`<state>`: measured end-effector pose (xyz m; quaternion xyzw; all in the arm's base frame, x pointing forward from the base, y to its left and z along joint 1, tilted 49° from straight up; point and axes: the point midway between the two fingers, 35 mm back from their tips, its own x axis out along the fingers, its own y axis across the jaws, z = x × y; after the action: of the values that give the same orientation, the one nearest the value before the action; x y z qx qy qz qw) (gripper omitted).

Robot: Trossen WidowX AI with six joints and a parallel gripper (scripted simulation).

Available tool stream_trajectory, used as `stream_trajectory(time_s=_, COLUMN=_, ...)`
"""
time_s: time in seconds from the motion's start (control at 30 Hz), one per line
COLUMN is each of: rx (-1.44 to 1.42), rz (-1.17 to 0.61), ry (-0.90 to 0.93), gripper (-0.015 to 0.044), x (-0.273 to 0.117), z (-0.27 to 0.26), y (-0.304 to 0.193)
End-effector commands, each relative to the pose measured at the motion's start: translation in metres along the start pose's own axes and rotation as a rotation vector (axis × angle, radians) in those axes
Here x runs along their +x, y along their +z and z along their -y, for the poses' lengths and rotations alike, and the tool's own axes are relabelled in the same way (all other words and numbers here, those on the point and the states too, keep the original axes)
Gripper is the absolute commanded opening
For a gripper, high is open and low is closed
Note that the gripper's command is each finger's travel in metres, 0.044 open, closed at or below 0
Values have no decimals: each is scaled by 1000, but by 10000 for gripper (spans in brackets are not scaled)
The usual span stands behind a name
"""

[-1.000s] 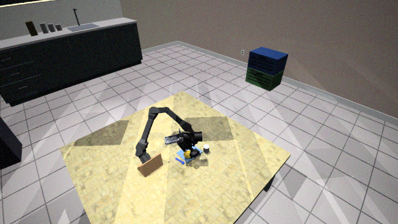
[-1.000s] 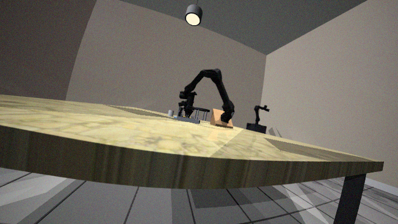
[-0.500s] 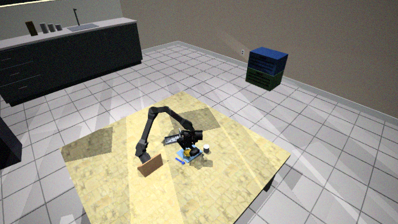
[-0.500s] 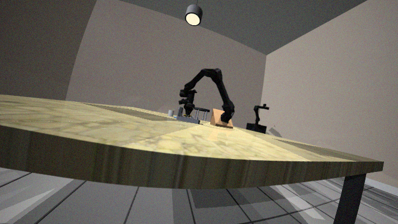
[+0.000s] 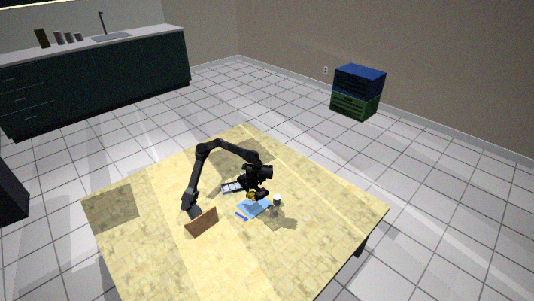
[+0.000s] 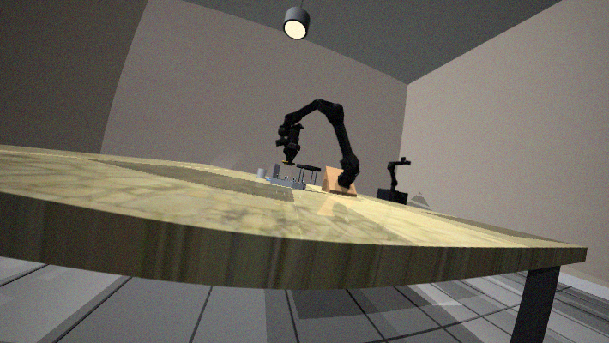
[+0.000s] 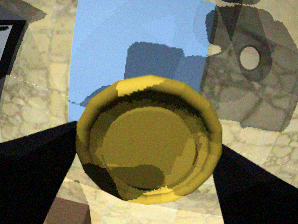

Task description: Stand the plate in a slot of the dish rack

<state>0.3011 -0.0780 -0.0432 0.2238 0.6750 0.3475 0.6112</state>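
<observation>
The yellow plate (image 5: 250, 196) (image 6: 286, 162) (image 7: 150, 145) lies about level between the two black fingers of my gripper (image 7: 149, 141), which is shut on its opposite edges. In the top and exterior views the plate is held up above the blue mat. The grey dish rack (image 5: 230, 187) (image 6: 285, 183) stands on the table close to the plate, toward the back left in the top view. Its black and grey corner shows at the upper left of the wrist view. The arm partly hides the rack in the top view, and its slots are too small to make out clearly.
The blue mat (image 5: 241, 205) (image 7: 97, 45) lies below the plate, with a blue utensil (image 5: 241, 215) beside it. A white cup (image 5: 277, 198) (image 6: 261, 173) (image 7: 249, 58) stands right of the mat in the top view. A brown slanted board (image 5: 203, 222) (image 6: 329, 182) stands near the arm's base.
</observation>
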Motion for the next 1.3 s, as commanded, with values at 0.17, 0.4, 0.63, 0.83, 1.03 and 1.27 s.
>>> stream_trajectory(time_s=0.17, rx=-3, rz=5, ry=-8, gripper=0, x=-21, z=-1, y=0)
stream_trajectory(time_s=0.4, rx=217, rz=7, ry=-10, gripper=0, x=-27, z=-32, y=1)
stream_trajectory(time_s=0.63, rx=460, rz=9, ry=-11, gripper=0, x=-32, z=-66, y=-1)
stream_trajectory(time_s=0.83, rx=668, rz=10, ry=-10, gripper=0, x=-34, z=-95, y=-5)
stream_trajectory(time_s=1.03, rx=875, rz=11, ry=-8, gripper=0, x=-34, z=-123, y=-10)
stream_trajectory(time_s=1.27, rx=1117, rz=10, ry=-5, gripper=0, x=-33, z=-154, y=-20)
